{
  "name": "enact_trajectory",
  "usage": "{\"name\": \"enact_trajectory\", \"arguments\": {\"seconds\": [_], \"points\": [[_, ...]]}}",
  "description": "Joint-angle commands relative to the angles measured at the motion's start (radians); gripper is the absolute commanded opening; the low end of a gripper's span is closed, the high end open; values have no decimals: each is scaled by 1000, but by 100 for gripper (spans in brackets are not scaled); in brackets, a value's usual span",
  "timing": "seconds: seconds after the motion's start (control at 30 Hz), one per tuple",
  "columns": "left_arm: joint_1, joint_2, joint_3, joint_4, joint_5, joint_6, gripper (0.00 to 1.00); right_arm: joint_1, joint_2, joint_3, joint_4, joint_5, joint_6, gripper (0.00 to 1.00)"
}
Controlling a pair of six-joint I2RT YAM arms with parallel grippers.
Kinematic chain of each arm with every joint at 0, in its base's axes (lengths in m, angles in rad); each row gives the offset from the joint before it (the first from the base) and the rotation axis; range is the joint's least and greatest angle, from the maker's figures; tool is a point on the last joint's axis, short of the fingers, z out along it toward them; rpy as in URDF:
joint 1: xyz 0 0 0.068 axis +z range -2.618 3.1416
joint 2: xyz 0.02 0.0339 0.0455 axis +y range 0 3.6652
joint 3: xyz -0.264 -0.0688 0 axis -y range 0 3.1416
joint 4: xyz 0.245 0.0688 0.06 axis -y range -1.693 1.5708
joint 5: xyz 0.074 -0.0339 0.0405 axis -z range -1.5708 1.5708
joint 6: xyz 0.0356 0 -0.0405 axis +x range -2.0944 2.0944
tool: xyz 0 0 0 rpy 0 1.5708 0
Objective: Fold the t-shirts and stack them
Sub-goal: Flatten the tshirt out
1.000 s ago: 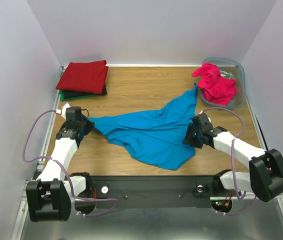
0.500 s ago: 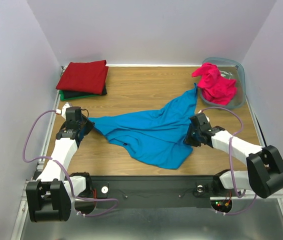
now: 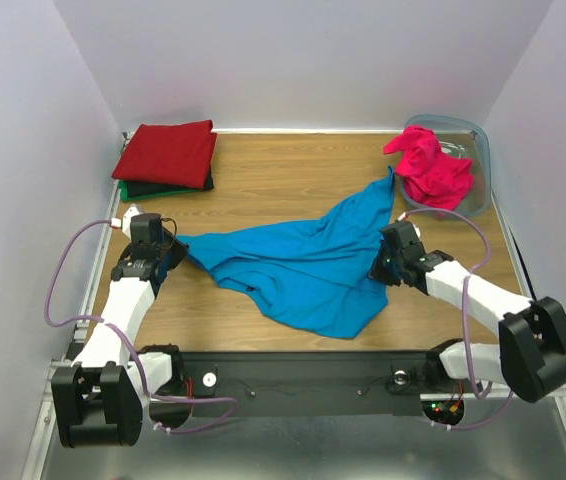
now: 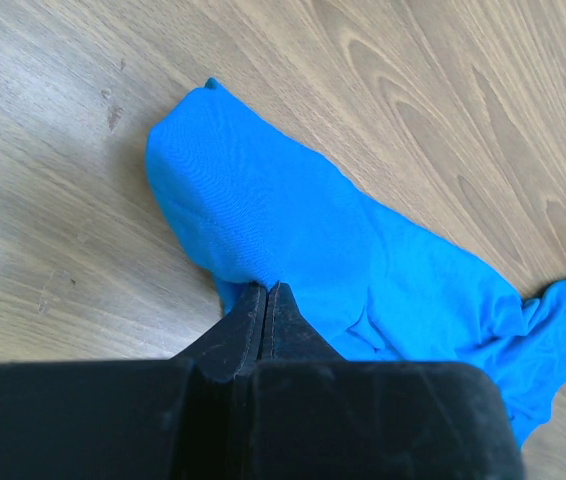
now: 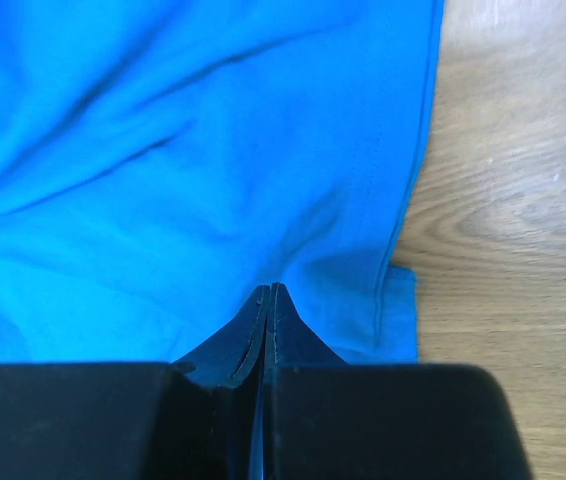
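Top external view: the bright blue cotton t-shirt [image 3: 303, 265] lies crumpled and stretched across the middle of the wooden table [image 3: 283, 170], one corner trailing up toward the translucent blue-grey plastic bin [image 3: 484, 170] that holds the magenta-pink t-shirt [image 3: 431, 165]. The left gripper [image 3: 170, 250] pinches the shirt's left tip, and the left wrist view shows its jaws clenched together on that fold [image 4: 266, 292]. The right gripper [image 3: 384, 266] is near the right hem, its jaws closed but empty just above the cloth just inside the stitched edge [image 5: 266, 292].

Over the last second the right arm has crept slightly away from the near edge, while the left arm has held its place and the shirt has barely shifted. This looks like the right gripper getting into place to grip the shirt, with no pull begun yet. The shirt is still unfolded. The folded dark red t-shirt [image 3: 168, 150] waits on top of the stack at the far left corner.
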Motion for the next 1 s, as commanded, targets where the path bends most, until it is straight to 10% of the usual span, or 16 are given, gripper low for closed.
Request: {"name": "enact_trajectory", "arguments": {"seconds": [0.0,0.13,0.4,0.97], "points": [[5,-26,-10,19,2,20,0,10,-85,31,-2,34,-23,0],[5,-39,-8,16,1,20,0,10,-134,29,-36,30,-47,0],[5,-33,-10,21,1,20,0,15,-38,11,-82,-2,-103,37],[5,-32,-12,18,1,19,0,21,-15,-18,-131,19,-52,52]]}}
